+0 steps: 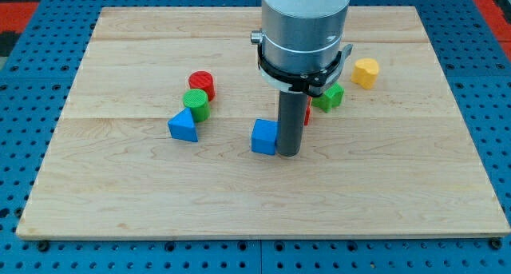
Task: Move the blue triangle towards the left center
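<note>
1. Blue triangle: left of board centre, at about 9 o'clock from the middle, touching or just beside the green cylinder at its 1 o'clock; red cylinder just beyond that, toward 12.
2. Key relation: triangle well apart from my tip, out at roughly 9 o'clock from it, with the blue cube sitting between, pressed against or just beside the rod on its 9 o'clock face.
3. No claw on this rig, so nothing spread or pinched: only a straight dark rod, upright, lower end down at board level.
4. Arm pose: grey wrist housing hanging from the view's top, rod vertical beneath it, near board centre.
5. Likely need: approaching the triangle from its 3 o'clock side for a push toward 9, either going around the cube or risking driving the cube ahead into it.
6. Further out: green block and a partly hidden red block at about 1 o'clock from the tip, behind the rod; yellow block farther toward 2 o'clock.
7. Wooden board bare toward 9 o'clock of the triangle, so the path there looks unobstructed.
</note>
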Robot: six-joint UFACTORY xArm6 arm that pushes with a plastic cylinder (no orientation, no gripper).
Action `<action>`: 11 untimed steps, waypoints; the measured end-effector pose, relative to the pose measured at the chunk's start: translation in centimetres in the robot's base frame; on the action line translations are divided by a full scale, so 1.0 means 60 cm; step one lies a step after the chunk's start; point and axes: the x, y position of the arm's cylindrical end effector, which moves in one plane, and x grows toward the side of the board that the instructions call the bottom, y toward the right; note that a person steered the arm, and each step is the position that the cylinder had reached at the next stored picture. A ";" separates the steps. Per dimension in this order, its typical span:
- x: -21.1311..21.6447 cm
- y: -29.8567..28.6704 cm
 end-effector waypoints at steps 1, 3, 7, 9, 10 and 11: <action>-0.011 -0.014; 0.038 -0.017; -0.038 -0.225; -0.150 -0.238; -0.182 -0.310; -0.198 -0.256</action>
